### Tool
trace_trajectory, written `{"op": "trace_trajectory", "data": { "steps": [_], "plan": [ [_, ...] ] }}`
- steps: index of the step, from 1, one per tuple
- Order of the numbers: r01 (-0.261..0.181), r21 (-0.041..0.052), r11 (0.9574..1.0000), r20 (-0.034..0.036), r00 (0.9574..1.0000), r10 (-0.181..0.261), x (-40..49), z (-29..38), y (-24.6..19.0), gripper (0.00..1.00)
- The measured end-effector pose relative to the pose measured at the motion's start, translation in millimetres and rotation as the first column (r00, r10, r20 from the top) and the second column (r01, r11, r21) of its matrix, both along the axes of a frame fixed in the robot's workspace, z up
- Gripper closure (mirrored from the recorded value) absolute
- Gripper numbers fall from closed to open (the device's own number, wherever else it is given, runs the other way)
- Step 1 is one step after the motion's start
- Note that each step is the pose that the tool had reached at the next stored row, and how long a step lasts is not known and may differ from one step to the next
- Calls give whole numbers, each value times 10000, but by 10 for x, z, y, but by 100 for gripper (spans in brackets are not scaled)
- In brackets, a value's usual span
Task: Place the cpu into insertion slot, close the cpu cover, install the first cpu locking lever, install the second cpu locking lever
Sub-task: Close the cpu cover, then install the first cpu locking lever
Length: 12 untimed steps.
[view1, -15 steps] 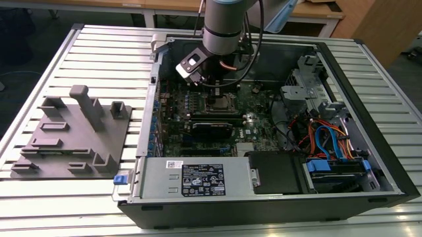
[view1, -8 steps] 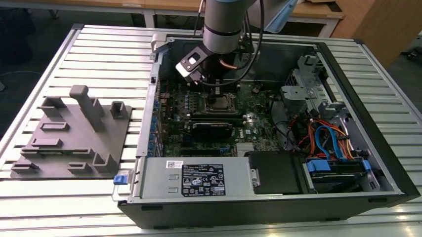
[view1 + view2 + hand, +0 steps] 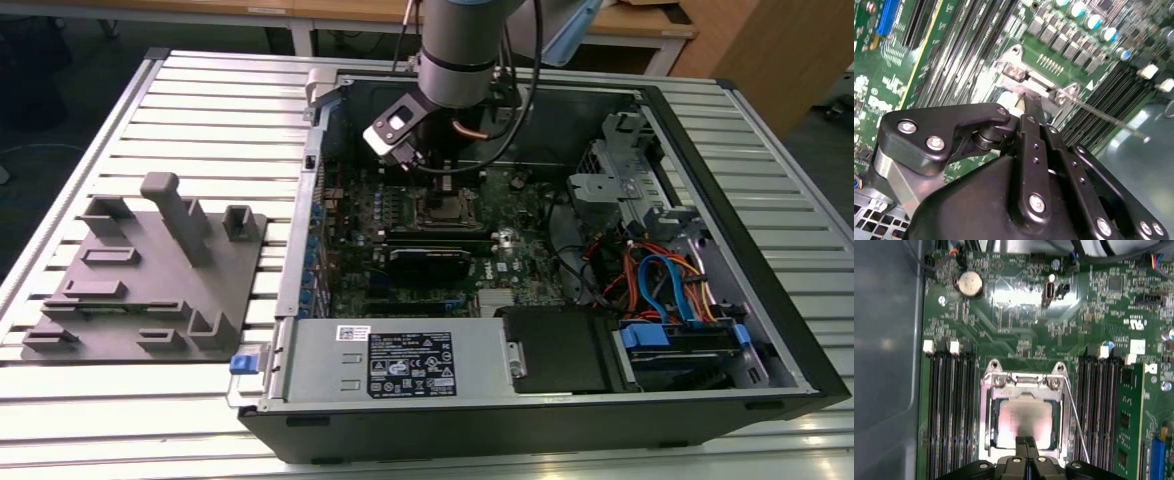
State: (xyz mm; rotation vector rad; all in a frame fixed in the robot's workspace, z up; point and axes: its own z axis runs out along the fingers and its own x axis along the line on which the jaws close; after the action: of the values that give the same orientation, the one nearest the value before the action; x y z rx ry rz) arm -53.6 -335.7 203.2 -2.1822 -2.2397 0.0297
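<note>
The cpu (image 3: 1021,419) lies in the insertion slot (image 3: 441,205) of the green motherboard, its silvery top showing through the window of the cpu cover (image 3: 1026,391). The cover lies flat over the chip. My gripper (image 3: 1025,441) is shut, its two black fingers pressed together with the tips at the cover's edge, and nothing shows between them. In the second wrist view the gripper (image 3: 1030,102) reaches down to the socket's metal frame. A thin wire locking lever (image 3: 1077,427) runs along one side of the socket and angles away from it, its free end (image 3: 1146,139) unlatched.
Long black memory slots (image 3: 949,410) flank the socket on both sides. A coin battery (image 3: 969,284) sits farther along the board. The open case's wall (image 3: 884,340) is close by. In the exterior view a black card (image 3: 427,262), cables (image 3: 654,280) and a grey fixture (image 3: 140,280) show.
</note>
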Motion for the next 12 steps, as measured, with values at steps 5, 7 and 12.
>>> {"op": "trace_trajectory", "data": {
  "steps": [5,7,12],
  "plan": [
    [0,-1,10000,-4,10000,0,101,0,0,90],
    [0,1,10000,-3,10000,0,119,0,0,90],
    [0,0,10000,-3,10000,0,127,0,0,90]
  ]
}}
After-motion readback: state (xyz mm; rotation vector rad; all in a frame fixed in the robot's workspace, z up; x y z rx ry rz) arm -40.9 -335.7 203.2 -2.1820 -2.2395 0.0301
